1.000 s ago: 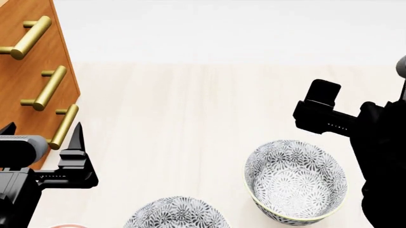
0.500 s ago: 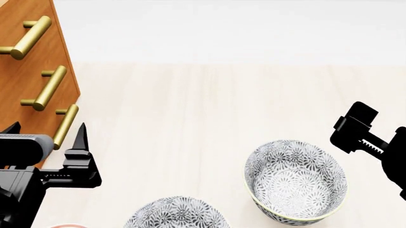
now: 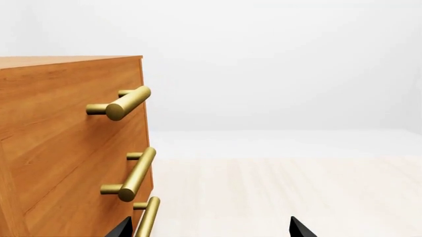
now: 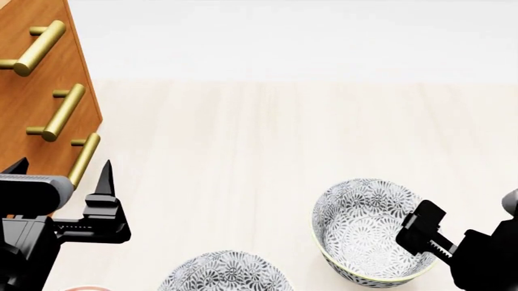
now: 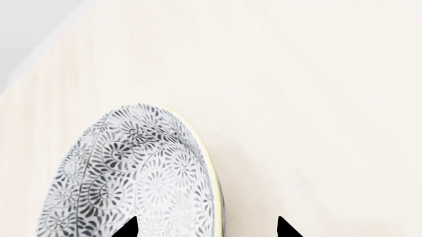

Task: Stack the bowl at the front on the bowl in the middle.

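Nothing is stacked yet. The right gripper (image 4: 423,229), jaws apart, is straddling the near-right rim of one patterned bowl (image 4: 368,230), seemingly the rear one. A second patterned bowl (image 4: 225,273) is sitting apart. The left gripper (image 4: 60,176) is idling open beside the wooden drawer cabinet (image 4: 36,91), obstructing nothing.
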